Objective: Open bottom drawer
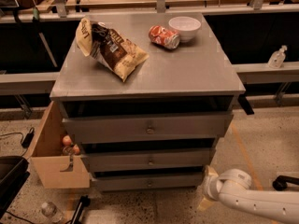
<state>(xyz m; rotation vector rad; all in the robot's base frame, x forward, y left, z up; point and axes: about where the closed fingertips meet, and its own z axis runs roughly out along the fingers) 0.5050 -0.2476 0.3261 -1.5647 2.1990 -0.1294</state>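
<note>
Claw (208,186) beside bottom drawer (126,183), wide open.
Standing right of the knob (149,183), it may miss it.

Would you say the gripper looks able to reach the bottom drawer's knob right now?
Probably yes: the gripper sits low by the cabinet's right corner, level with the bottom drawer, and nothing blocks its knob.

Bench (187,73): your chip bag (112,50) left; can (164,36) and bowl (184,28) rear right.
Bottom drawer (149,182): lowest front.
Gripper (207,188): just right of it.
</note>
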